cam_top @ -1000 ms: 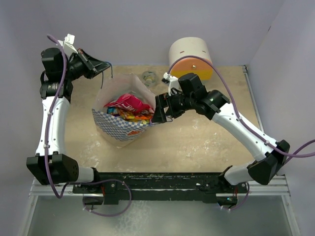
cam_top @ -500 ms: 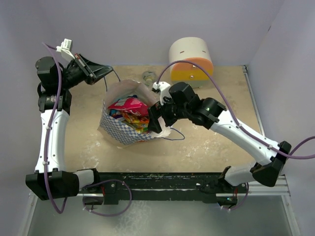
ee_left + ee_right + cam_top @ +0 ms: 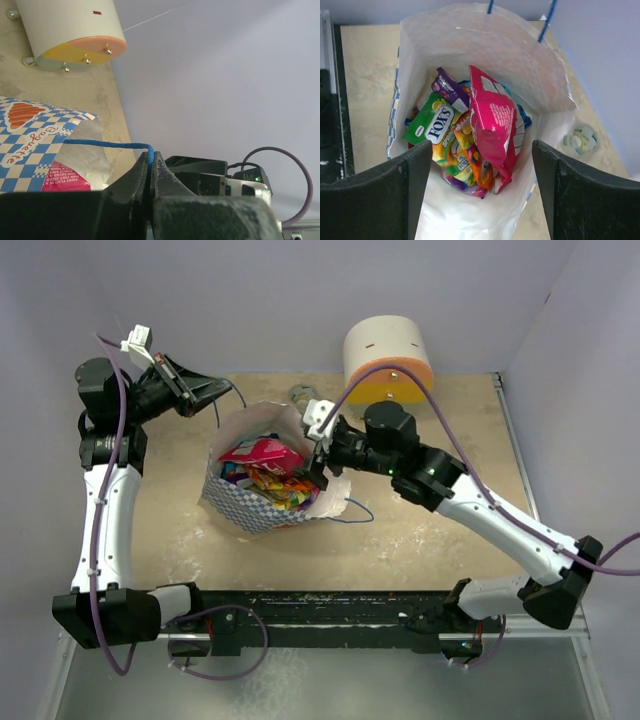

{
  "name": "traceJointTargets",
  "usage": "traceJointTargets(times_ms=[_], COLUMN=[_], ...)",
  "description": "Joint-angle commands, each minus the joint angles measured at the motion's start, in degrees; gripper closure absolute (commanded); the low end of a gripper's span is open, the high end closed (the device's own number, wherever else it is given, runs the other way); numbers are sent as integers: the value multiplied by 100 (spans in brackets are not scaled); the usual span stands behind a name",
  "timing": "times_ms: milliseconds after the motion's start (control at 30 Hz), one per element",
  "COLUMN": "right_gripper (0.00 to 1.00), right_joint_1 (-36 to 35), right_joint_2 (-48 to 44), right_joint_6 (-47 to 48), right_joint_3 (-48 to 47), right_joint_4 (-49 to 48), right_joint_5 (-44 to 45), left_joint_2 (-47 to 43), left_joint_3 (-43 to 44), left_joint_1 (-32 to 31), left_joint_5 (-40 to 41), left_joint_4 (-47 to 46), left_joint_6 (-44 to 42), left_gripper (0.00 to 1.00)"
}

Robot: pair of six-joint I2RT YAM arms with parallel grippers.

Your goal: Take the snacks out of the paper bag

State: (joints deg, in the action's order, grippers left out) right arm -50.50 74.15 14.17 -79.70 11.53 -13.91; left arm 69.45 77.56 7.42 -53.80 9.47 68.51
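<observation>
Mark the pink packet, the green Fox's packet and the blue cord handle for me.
pink packet (image 3: 492,122), right wrist view, its printed face.
green Fox's packet (image 3: 434,124), right wrist view, on the logo.
blue cord handle (image 3: 107,144), left wrist view, mid-span of the cord.

Bright, soft, even light throughout. Only faint shadows fall on the table (image 3: 420,530). Mild glare on the glossy snacks (image 3: 490,125). The left hand (image 3: 150,162), close to its camera, looks dark and blurred.

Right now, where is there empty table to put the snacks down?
Widest bare table lies between the bag and the black rail by the arm bases. Another patch sits on the right, past the right arm, beside the round box. Behind the bag it's crowded: open right gripper, small round thing.
</observation>
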Motion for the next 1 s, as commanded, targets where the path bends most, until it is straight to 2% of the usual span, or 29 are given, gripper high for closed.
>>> traceJointTargets(times_ms=[0,233,400,500,567,900,933,967], right_gripper=[20,15,17,24,31,95,100,100], right_joint_1=[-4,56,120,126,126,129,128,128], right_joint_2=[534,1246,1587,1789,1855,1895,1882,1869], right_joint_6=[1325,2141,2270,2409,2415,1852,1809,1771], right_joint_3=[-269,-177,-22,-184,-184,-394,-502,-619], right_joint_4=[-250,-443,-741,-555,-571,-807,-723,-631], right_joint_5=[-728,-944,-957,-1076,-1188,-1179,-1149,-1111], left_joint_2=[-406,-571,-632,-591,-544,-618,-629,-657], left_joint_3=[154,249,320,481,615,657,650,620], left_joint_1=[-50,-48,-52,-48,-48,-48,-48,-48], left_joint_5=[-178,-167,-141,-146,-143,-101,-94,-100], left_joint_4=[-304,180,319,556,735,962,982,1005], left_joint_6=[305,142,137,-14,-140,-275,-310,-342], left_gripper=[100,100,100,100,100,100,100,100])
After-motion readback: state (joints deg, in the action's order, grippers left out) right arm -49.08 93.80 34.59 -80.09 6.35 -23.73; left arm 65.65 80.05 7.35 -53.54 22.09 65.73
